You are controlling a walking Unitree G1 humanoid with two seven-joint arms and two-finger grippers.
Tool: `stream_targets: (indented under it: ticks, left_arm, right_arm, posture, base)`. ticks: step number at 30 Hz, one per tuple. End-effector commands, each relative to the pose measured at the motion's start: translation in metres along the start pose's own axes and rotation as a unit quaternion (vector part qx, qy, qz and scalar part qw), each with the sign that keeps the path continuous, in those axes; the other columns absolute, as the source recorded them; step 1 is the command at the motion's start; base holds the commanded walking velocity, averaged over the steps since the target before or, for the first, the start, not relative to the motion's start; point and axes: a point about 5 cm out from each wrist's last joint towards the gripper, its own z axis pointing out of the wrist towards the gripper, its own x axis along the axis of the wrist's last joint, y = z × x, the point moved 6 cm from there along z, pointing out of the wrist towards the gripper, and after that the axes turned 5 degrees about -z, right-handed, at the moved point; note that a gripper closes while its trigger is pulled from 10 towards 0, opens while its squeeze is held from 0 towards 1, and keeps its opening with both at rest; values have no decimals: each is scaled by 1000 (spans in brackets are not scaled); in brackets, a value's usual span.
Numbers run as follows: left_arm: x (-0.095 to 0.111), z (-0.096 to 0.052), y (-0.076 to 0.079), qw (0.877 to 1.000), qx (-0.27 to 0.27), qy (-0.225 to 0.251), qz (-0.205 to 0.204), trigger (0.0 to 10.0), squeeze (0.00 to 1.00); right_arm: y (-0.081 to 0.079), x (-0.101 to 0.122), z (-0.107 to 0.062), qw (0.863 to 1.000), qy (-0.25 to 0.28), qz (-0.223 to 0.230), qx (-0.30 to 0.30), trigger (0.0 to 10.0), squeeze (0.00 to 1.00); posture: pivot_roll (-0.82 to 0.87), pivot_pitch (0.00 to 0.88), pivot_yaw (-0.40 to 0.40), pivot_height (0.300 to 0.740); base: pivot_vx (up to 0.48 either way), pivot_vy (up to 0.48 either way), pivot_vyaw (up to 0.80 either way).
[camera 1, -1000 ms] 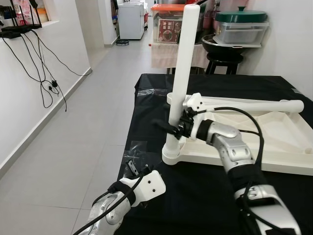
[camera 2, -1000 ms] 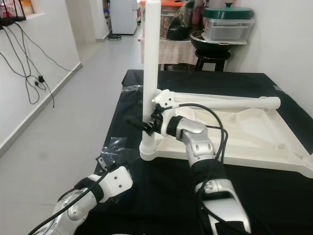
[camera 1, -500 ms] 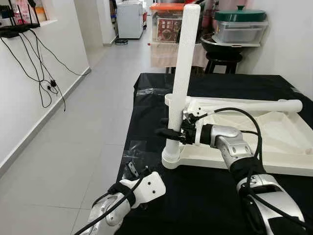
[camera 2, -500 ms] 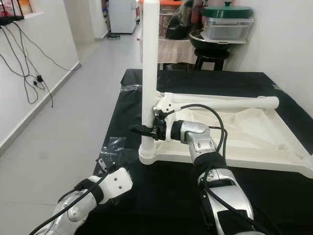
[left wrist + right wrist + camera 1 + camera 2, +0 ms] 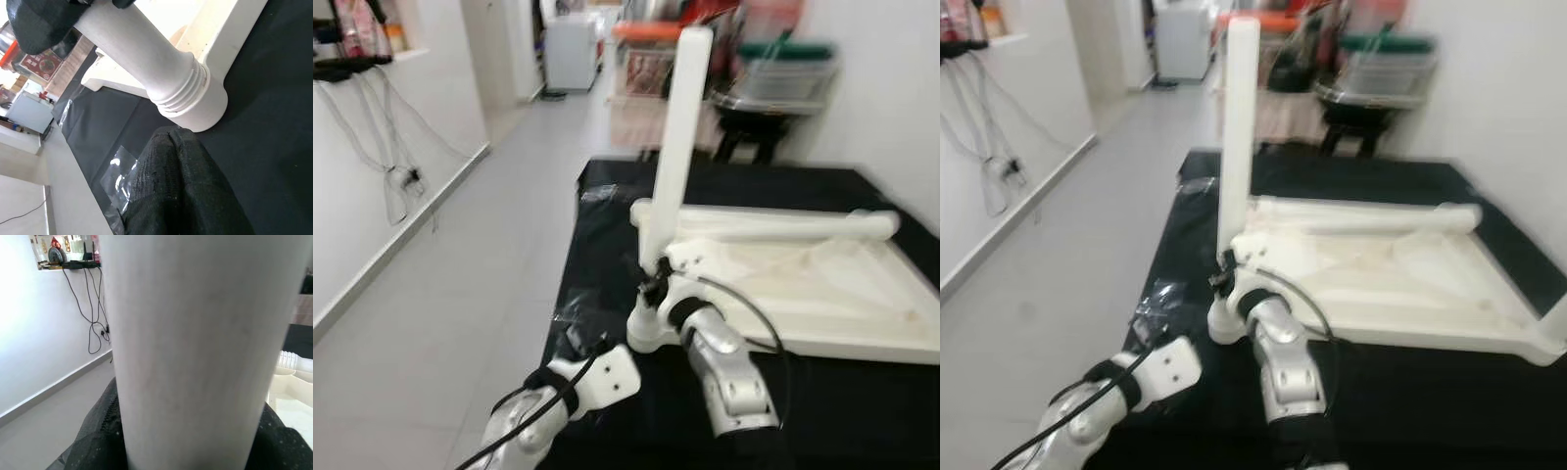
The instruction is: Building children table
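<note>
A white table leg (image 5: pixel 674 147) stands upright in the near left corner socket (image 5: pixel 195 98) of the upside-down white tabletop (image 5: pixel 832 294). My right gripper (image 5: pixel 651 286) is shut on this leg low down, just above the socket; the black fingers (image 5: pixel 93 445) press on both sides of the leg (image 5: pixel 195 342). A second white leg (image 5: pixel 783 225) lies across the tabletop's far side. My left gripper (image 5: pixel 576 341) hovers low over the black cloth, a short way left of the socket, shut and holding nothing; its fingers (image 5: pixel 181 196) point at the leg's base.
A black cloth (image 5: pixel 862 421) covers the work table, with a clear plastic wrapper (image 5: pixel 570 318) near its left edge. Open grey floor (image 5: pixel 460 274) runs along the left, beside a wall with hanging cables (image 5: pixel 401 176). Blurred stools and containers (image 5: pixel 764 88) stand behind the table.
The camera has shifted and blurred. My right forearm has swung from the right to below the leg, while its gripper stays on the leg near the base. The left arm is much as before.
</note>
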Motion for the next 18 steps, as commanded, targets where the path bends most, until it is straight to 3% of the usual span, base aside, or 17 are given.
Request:
stream_targets:
  ticks: [1, 2, 3, 4, 5, 9, 11, 13, 14, 15, 17, 18]
  left_arm:
    - [-6, 2, -1, 1000, -4, -8, -3, 10000, 0]
    - [-6, 2, -1, 1000, -4, -8, -3, 10000, 0]
    - [-6, 3, -1, 1000, -4, -9, -3, 10000, 0]
    - [-7, 3, -1, 1000, -4, -9, -4, 10000, 0]
    - [-7, 4, -1, 1000, -4, -9, -4, 10000, 0]
    - [-7, 4, -1, 1000, -4, -10, -5, 10000, 0]
    - [-9, 4, -1, 1000, -3, -11, -5, 10000, 0]
    - [-10, 4, -2, 1000, -3, -11, -5, 10000, 0]
    - [-10, 4, -2, 1000, -3, -11, -5, 10000, 0]
    - [-12, 3, -2, 1000, -3, -12, -6, 10000, 0]
    - [-14, 2, -3, 1000, -4, -14, -7, 10000, 0]
    - [-14, 2, -3, 1000, -4, -14, -7, 10000, 0]
  right_arm:
    - [-2, -31, 3, 998, -59, 2, 16, 0, 0]
    - [-2, -31, 3, 998, -59, 2, 16, 0, 0]
    - [-1, -24, 9, 999, -49, -7, 24, 10000, 0]
    - [-5, -13, 15, 998, -27, -3, 52, 10000, 0]
    - [-12, -4, 18, 996, -9, 3, 88, 10000, 1000]
    - [-22, 16, 18, 992, 22, 13, 127, 10000, 1000]
    - [-24, 35, 19, 984, 57, 0, 171, 10000, 1000]
    - [-26, 40, 17, 978, 62, 0, 199, 10000, 1000]
    - [-28, 44, 16, 972, 67, -9, 225, 10000, 671]
    - [-31, 44, 15, 965, 64, -11, 253, 10000, 0]
    - [-46, 40, 8, 939, 59, -51, 334, 10000, 0]
    - [-46, 40, 8, 939, 59, -51, 334, 10000, 0]
  posture:
    - [73, 0, -27, 740]
    - [73, 0, -27, 740]
    - [73, 0, -29, 740]
    - [71, 0, -29, 740]
    - [71, 0, -28, 740]
    - [64, 0, -21, 740]
    - [60, 0, -15, 740]
    - [55, 0, -10, 740]
    - [55, 0, -10, 740]
    - [53, 0, -3, 740]
    - [50, 0, 9, 740]
    - [50, 0, 9, 740]
  base:
    - [0, 0, 0]
    - [0, 0, 0]
    - [0, 0, 0]
    - [0, 0, 0]
    - [0, 0, 0]
    - [0, 0, 0]
    - [0, 0, 0]
    - [0, 0, 0]
    - [0, 0, 0]
    - [0, 0, 0]
    - [0, 0, 0]
    - [0, 0, 0]
